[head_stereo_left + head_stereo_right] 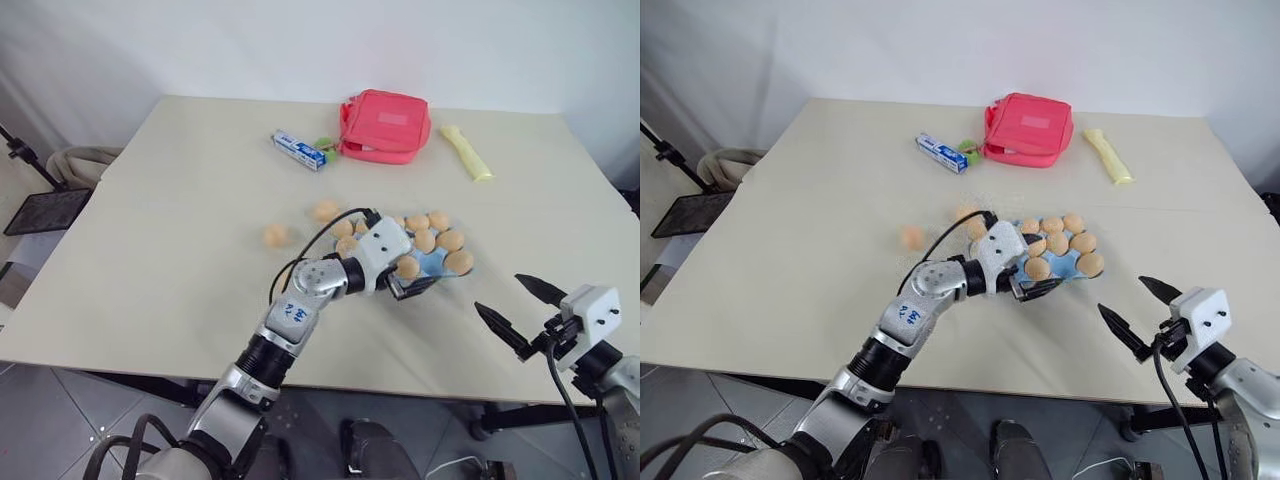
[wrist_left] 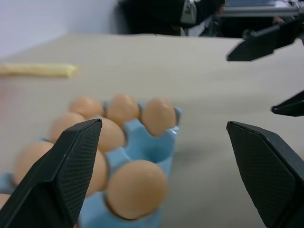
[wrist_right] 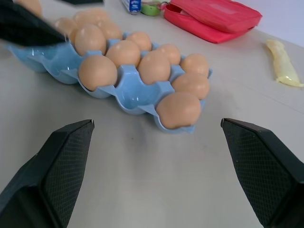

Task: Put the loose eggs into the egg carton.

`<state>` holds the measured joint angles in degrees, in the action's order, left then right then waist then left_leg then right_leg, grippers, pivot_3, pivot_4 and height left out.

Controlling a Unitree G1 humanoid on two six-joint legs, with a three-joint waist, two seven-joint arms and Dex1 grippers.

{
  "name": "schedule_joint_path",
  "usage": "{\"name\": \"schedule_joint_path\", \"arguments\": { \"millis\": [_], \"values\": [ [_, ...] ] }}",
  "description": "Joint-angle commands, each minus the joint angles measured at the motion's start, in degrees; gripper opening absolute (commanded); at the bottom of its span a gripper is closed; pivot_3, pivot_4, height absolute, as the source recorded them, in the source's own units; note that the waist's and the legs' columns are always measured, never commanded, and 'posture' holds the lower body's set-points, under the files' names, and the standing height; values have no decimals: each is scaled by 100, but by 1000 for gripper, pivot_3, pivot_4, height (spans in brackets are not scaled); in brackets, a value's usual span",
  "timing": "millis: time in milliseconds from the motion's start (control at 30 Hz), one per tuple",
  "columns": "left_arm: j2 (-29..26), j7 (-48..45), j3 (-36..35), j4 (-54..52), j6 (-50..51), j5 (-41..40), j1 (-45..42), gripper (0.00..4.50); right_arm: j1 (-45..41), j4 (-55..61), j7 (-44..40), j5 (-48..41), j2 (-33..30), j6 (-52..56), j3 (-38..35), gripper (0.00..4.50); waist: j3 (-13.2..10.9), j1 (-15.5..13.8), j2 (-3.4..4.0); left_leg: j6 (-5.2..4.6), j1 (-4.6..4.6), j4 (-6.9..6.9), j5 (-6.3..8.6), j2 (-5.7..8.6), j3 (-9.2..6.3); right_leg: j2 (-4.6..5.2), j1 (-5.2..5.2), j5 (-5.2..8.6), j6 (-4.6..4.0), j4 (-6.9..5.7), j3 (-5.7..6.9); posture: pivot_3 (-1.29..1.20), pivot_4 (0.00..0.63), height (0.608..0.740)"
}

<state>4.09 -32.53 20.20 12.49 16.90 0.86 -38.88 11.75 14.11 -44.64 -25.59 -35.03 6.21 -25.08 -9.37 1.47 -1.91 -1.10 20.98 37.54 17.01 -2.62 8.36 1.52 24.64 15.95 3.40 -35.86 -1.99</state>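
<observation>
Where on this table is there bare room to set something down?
The table's near-left stretch, left of the loose eggs, is bare, as is the strip between egg carton and right claw. It is crowded around the carton, under the left claw, and by the red pouch.

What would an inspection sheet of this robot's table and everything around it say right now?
Surface: beige table, bare near its front edge.
Job's things: light blue egg carton mostly filled with eggs; three loose eggs lie on the table beside it.
Clutter: red zip pouch, toothpaste box, small green thing and pale yellow packet near the far edge.
Grippers: left tool open at the carton, holding nothing; right tool open, apart from the carton.
Cables: black cable on the left arm.
Surroundings: white wall, tiled floor, black stand.
</observation>
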Motion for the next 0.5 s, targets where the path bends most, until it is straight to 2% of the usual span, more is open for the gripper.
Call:
{"name": "schedule_joint_path", "arguments": {
  "millis": [33, 300, 500],
  "values": [
    [242, 276, 120, 190, 170, 173, -332, 4484, -44, 39, -26, -13, -91, -66, -70, 4500, 0, 0, 0, 0, 2, 0, 0, 0, -1, 0, 1, 0, 0, 1, 0, 0, 150, 740],
    [549, 672, 282, 991, 1119, 515, -1137, 4484, 118, 139, 74, 15, -27, -72, -168, 4500, -1, 17, -2, -1, 0, -7, 1, 0, -3, -3, 2, 1, 0, 7, 0, 0, 150, 740],
    [616, 711, 380, 1120, 1454, 489, -1269, 4484, 332, 262, 168, -11, 4, -93, -271, 4500, -1, 12, -1, 2, 5, -17, 2, -1, -4, -2, 8, 1, -1, 11, 3, 0, 150, 740]
  ]
}}
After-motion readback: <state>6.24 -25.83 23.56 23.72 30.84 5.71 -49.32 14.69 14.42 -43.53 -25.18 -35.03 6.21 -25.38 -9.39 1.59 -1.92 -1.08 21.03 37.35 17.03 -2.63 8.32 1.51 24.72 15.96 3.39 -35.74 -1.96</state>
